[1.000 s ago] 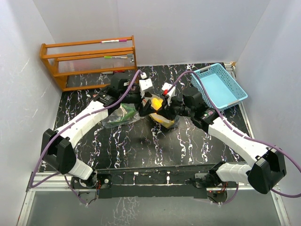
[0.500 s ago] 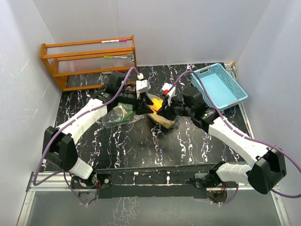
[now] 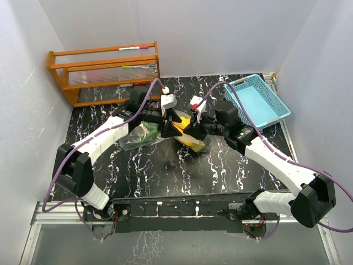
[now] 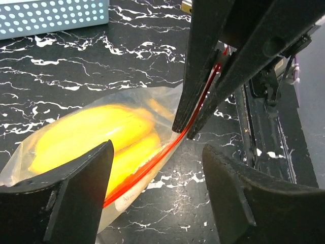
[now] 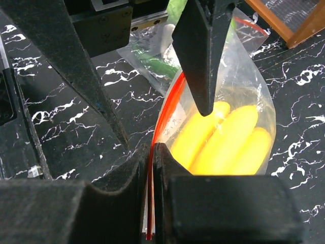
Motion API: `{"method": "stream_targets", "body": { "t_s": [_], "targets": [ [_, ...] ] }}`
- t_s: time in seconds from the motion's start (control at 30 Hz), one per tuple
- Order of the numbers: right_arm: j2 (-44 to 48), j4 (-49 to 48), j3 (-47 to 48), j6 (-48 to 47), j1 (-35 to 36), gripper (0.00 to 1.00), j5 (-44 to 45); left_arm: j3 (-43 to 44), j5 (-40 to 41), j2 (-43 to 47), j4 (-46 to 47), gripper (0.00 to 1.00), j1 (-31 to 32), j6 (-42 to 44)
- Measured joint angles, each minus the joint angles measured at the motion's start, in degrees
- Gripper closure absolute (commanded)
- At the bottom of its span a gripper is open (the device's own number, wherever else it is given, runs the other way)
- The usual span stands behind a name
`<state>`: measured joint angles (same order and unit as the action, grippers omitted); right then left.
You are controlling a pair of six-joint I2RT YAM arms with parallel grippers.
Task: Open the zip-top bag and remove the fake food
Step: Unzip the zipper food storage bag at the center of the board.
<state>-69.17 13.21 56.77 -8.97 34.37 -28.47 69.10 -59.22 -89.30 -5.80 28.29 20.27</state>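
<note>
A clear zip-top bag [image 3: 192, 142] with a red zip strip [image 4: 152, 165] holds a bunch of yellow bananas [image 4: 86, 137], which also shows in the right wrist view [image 5: 228, 140]. The bag hangs a little above the black marbled table between the two grippers. My right gripper [image 5: 152, 168] is shut on the red zip strip at the bag's top edge [image 3: 188, 127]. My left gripper [image 4: 157, 203] is open, one finger on each side of the zip strip, not touching it [image 3: 170, 119]. A second clear bag [image 3: 140, 135] holding green vegetables [image 5: 157, 61] lies on the table to the left.
A light-blue perforated basket [image 3: 256, 102] stands at the back right, seen also in the left wrist view [image 4: 51, 15]. A wooden rack [image 3: 105, 72] stands at the back left. White walls close in the table on three sides.
My left gripper moved only a little, staying at the banana bag's zip. The right gripper and the bag have hardly moved.
</note>
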Motion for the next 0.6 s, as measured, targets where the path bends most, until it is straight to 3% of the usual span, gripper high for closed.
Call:
{"method": "stream_targets", "body": {
  "t_s": [0.03,0.1,0.2,0.33,0.4,0.53,0.6],
  "targets": [
    [0.0,0.0,0.1,0.0,0.0,0.92,0.0,0.0,0.0,0.0,0.6,0.41,0.0,-0.5],
    [0.0,0.0,0.1,0.0,0.0,0.93,-0.1,0.0,0.0,-0.3,1.6,0.68,0.0,-1.3],
    [0.0,0.0,0.1,0.0,0.0,0.92,0.1,0.1,-0.9,-1.3,2.7,1.0,0.0,-2.4],
    [0.0,0.2,0.1,0.1,-0.4,0.89,1.0,0.1,-2.3,-2.6,2.8,1.0,0.0,-3.0],
    [0.0,0.2,0.1,0.4,-0.3,0.73,1.4,0.1,-2.3,-2.7,3.0,1.0,0.0,-3.4],
    [0.3,-1.7,0.1,2.8,-0.3,0.29,4.9,-1.0,1.6,-2.6,8.0,1.0,0.0,-7.6],
    [1.0,-3.5,0.0,4.1,-0.2,0.21,7.7,-2.4,4.6,-2.6,11.5,1.0,-0.1,-10.7]
  ]
}}
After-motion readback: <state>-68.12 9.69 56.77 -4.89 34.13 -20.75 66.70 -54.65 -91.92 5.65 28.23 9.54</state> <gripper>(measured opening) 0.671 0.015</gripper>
